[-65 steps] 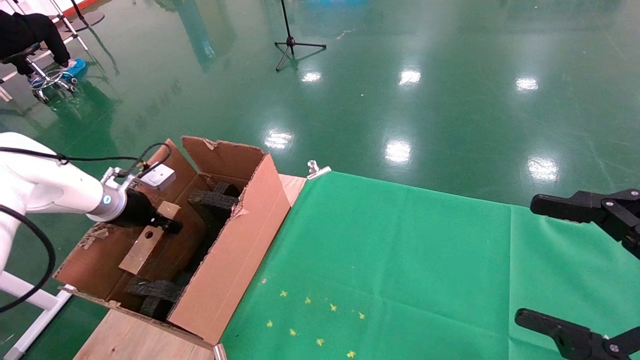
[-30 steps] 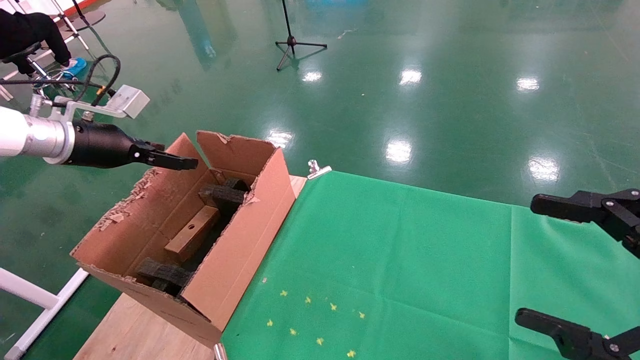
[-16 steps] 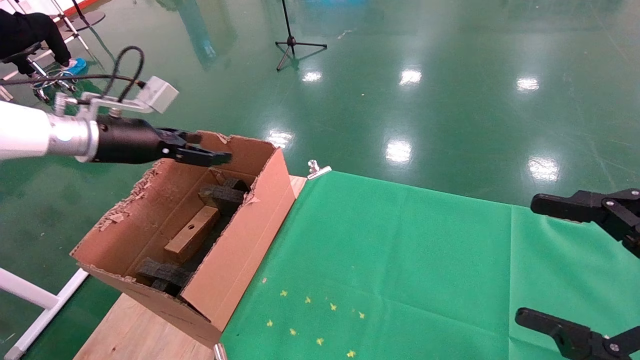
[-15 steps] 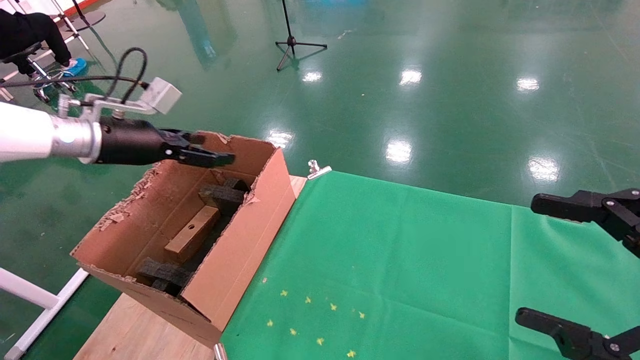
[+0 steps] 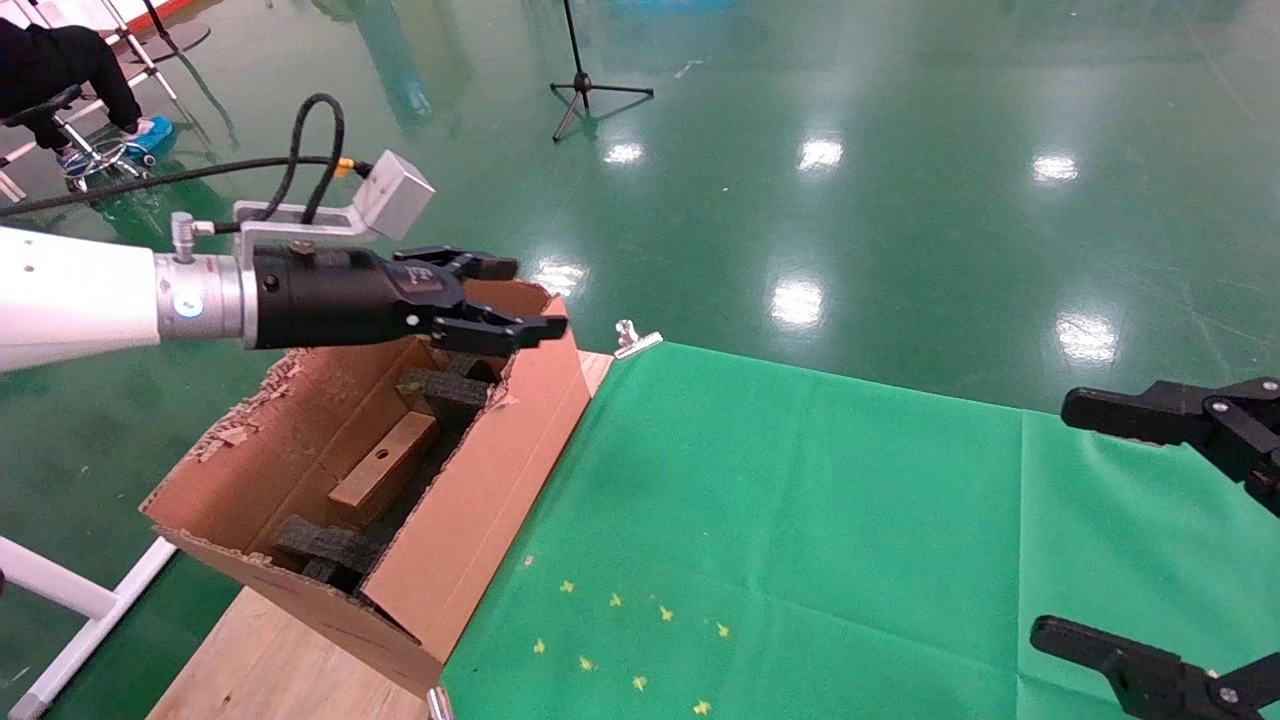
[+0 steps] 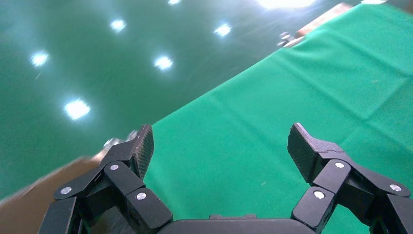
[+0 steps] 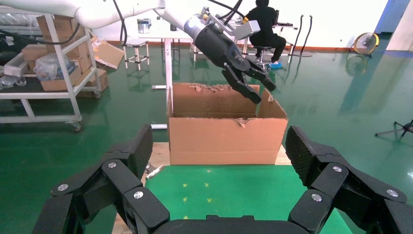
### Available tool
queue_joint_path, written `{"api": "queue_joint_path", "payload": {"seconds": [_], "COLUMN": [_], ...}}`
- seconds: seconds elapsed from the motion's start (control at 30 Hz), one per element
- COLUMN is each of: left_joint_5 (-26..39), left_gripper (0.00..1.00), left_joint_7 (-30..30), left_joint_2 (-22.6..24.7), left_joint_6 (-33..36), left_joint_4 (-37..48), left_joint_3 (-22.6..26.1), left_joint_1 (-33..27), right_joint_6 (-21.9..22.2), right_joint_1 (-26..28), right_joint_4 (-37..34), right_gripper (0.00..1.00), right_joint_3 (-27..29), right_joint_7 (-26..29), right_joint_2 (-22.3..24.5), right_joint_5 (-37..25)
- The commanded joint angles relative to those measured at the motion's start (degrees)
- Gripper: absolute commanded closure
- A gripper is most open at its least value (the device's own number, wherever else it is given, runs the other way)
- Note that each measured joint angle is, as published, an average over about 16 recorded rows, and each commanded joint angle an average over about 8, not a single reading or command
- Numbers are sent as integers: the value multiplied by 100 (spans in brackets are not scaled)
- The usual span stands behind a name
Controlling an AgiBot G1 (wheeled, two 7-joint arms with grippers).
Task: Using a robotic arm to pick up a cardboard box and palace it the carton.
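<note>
The slim brown cardboard box [image 5: 385,470], round hole up, lies inside the large ragged carton [image 5: 470,520] between black foam pieces [image 5: 440,390]. My left gripper [image 5: 515,298], on the white arm, is open and empty. It hovers above the carton's far end, pointing toward the green cloth [image 5: 800,520]. In the left wrist view its spread fingers [image 6: 221,146] frame green cloth and the floor beyond. My right gripper [image 5: 1060,520] is open and empty at the right edge above the cloth. The right wrist view shows its fingers [image 7: 220,146], the carton [image 7: 226,139] and the left gripper [image 7: 255,85] above it.
The carton stands on the bare wooden table end [image 5: 270,670], left of the cloth. A metal clip [image 5: 632,340] holds the cloth's far corner. A tripod stand [image 5: 585,85] and a seated person [image 5: 60,60] are on the green floor beyond.
My left gripper let go of the cardboard box inside the carton, rose out, and swung right over the carton's far end, now open. The carton shifted slightly. The right arm has not moved.
</note>
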Motion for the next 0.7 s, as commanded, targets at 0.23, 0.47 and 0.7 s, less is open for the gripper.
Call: {"api": "queue_joint_path", "payload": {"seconds": [0.23,0.47,0.7], "left_joint_5": [-833,-1579,-2315], "left_gripper": [0,0,0], "left_joint_7": [210,397,582], "left_joint_2": [-82,-155,-227], "left_joint_6": [232,440,645], "left_joint_4": [-889,-1684,-2469], "left_joint_3": [-343,-651,-954], "left_joint_1": [677,1283,1882], "right_joint_6": [0,0,1], "right_joint_1": [0,0,0], "right_joint_4": [0,0,0], "right_gripper": [0,0,0], "right_joint_3": [-1,-1,-1], "right_joint_7": [0,0,-1], "right_joint_2": [0,0,1], "right_joint_5": [0,1,1]}}
